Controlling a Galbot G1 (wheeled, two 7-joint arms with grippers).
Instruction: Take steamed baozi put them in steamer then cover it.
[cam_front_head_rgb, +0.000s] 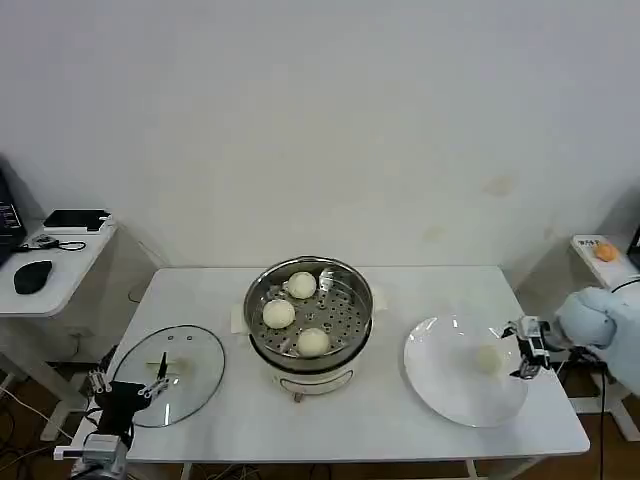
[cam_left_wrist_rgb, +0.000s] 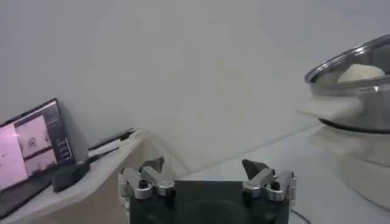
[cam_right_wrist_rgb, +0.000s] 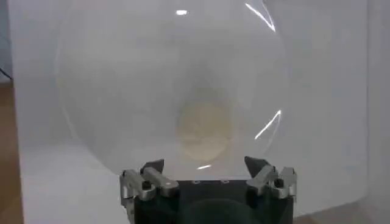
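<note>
A: Is any writing readable on the things?

B: None that I can make out. The screen (cam_left_wrist_rgb: 33, 149) on the side desk (cam_front_head_rgb: 60, 262) is glowing pinkish, but its text is too small to read.

A: How are the buns looking?

B: Smooth, round, pale cream. Three of them, one bun (cam_front_head_rgb: 301, 285) at the back, another (cam_front_head_rgb: 279, 314) toward the robot's left and a third (cam_front_head_rgb: 313, 342) at the front, are sitting on the perforated tray inside the steamer (cam_front_head_rgb: 356, 318), a shiny steel pot on a white base in the middle of the table (cam_front_head_rgb: 380, 430). The fourth bun (cam_front_head_rgb: 487, 358) is lying on the white plate (cam_front_head_rgb: 440, 385) to the steamer's right (it blends into the plate).

A: And the lid?

B: The glass lid (cam_front_head_rgb: 190, 365) is resting flat on the table, left of the steamer and apart from it.

A: Where are the tools?

B: The right tool (cam_front_head_rgb: 527, 348) is hovering at the plate's right edge, just beside the fourth bun, its fingers (cam_right_wrist_rgb: 148, 176) standing apart and gripping nothing. The left tool (cam_front_head_rgb: 125, 385) is hanging over the lid's near left rim, fingers (cam_left_wrist_rgb: 149, 173) likewise spread and empty.
</note>
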